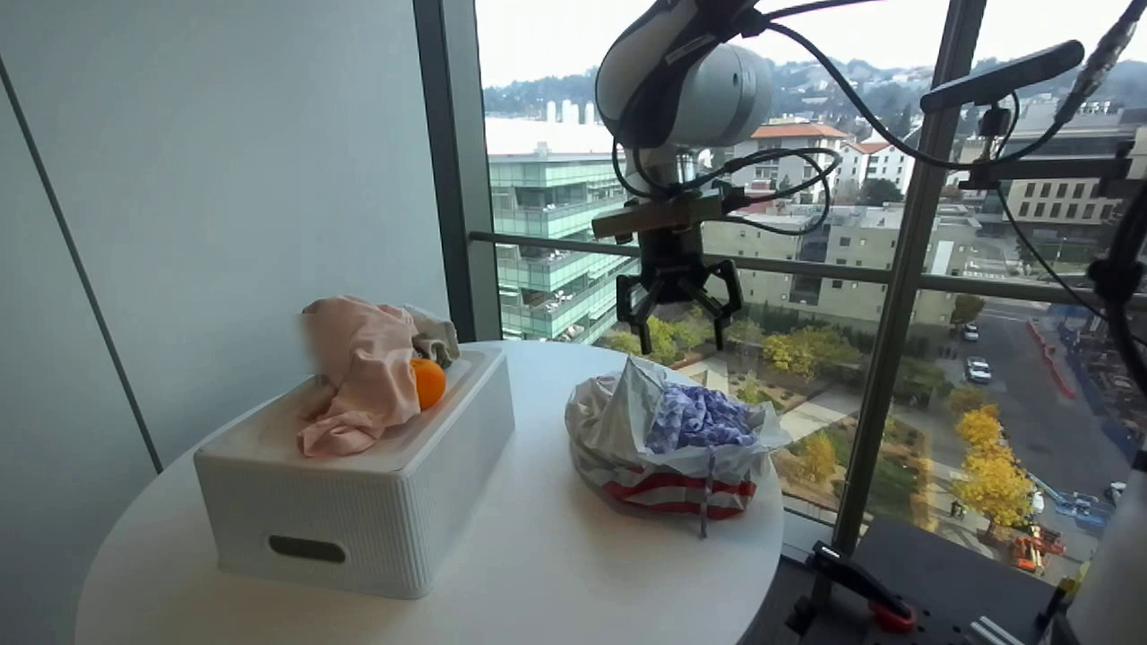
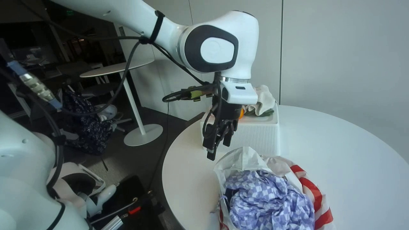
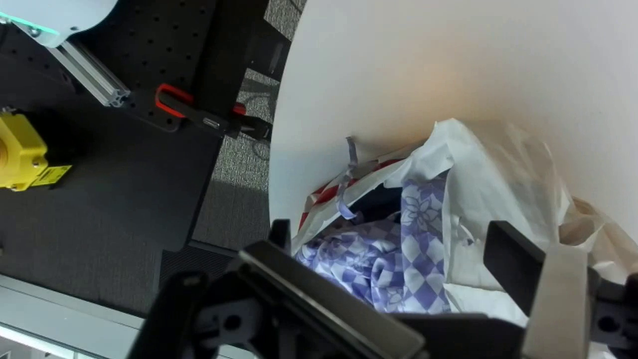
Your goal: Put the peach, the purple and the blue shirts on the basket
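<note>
A purple-and-white checked shirt (image 1: 702,418) lies crumpled in a white bag with red stripes (image 1: 678,491); both also show in the other views. A dark blue cloth (image 3: 381,199) shows partly beneath the purple one, mostly hidden. A peach shirt (image 1: 358,367) lies crumpled on top of a white ribbed box (image 1: 309,502), which has a hand slot and may be the basket. My gripper (image 1: 682,340) is open and empty, above the bag with fingers pointing down. In the wrist view, its fingers (image 3: 397,249) stand apart on either side of the purple shirt, not touching it.
An orange round object (image 1: 428,383) and a beige-grey cloth (image 1: 436,336) are on the box beside the peach shirt. The box and bag stand on a round white table (image 1: 538,573). Windows (image 1: 806,224) are behind it. A red-and-black clamp (image 3: 199,112) sits on the dark robot mount.
</note>
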